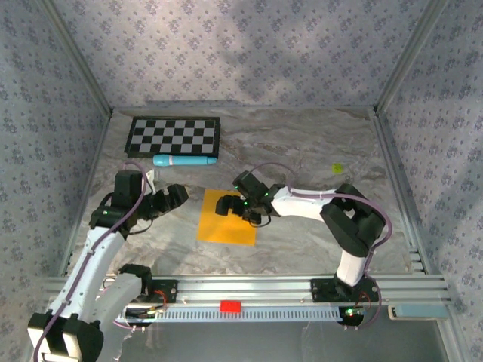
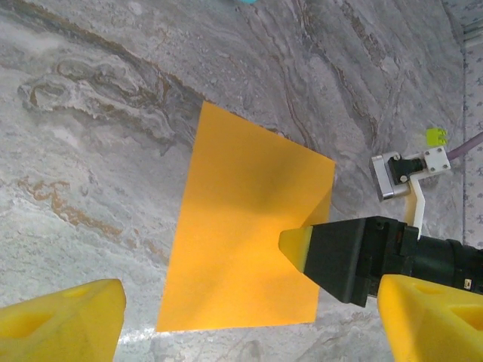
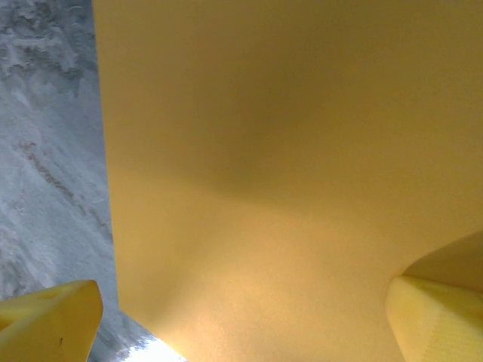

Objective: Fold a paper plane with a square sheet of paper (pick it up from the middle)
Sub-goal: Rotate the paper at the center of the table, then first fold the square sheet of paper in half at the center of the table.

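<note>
Top view: checkerboard [image 1: 173, 137], light-blue cylinder [image 1: 185, 161] beyond square sheet of paper [image 1: 226, 219], flat on desk [image 1: 302, 151]. Right wrist view: right end effector [image 3: 241, 317] wide above sheet. Left end effector [image 1: 177, 194] wide, empty.

You are looking at one square sheet of paper [image 1: 226, 219] lying on one marble table [image 1: 317, 151]. You are also seeing one checkerboard [image 1: 173, 137], one light-blue cylinder [image 1: 185, 161] and one tiny yellow-green bit [image 1: 337, 169]. Two grippers are showing, the left gripper [image 1: 179, 194] and the right gripper [image 1: 235, 211], each showing two yellow fingertips. One red block [image 1: 230, 306] is sitting on one front rail [image 1: 287, 290].
</note>
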